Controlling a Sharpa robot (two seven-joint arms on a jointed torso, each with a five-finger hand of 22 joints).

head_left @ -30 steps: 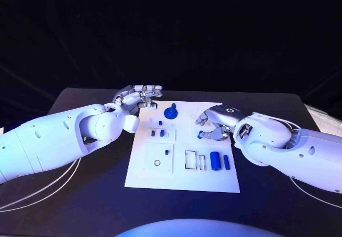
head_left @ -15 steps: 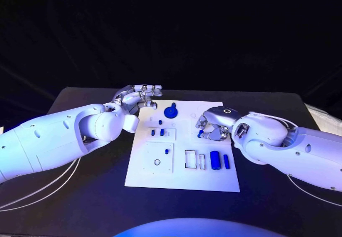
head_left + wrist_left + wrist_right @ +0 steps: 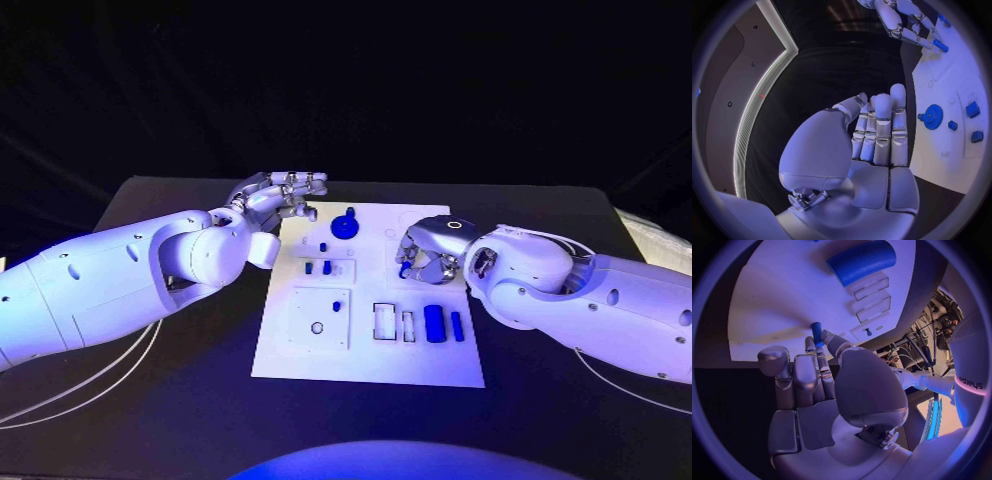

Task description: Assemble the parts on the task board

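Parts in blue lie scattered over the white task board, a tall rectangle in the centre of the head view on the black table. Near the board's top edge stands a blue gear with a knob rising from it; the left wrist view shows its toothed rim clearly. Below it two small blue blocks sit side by side in a raised square, and lower still a second square panel carries a short blue peg and a dark ring. At lower right of the board a thick blue cylinder lies beside a thinner blue rod, with two outlined rectangular slots just to their left.

The right hand hangs over the board's right edge, right of centre, pinching a small blue pin at its fingertips (the right wrist view shows the pin's tip close to the white surface; whether it touches I cannot tell). The left hand hovers off the board's upper left corner, holding nothing, fingers straight and close together.
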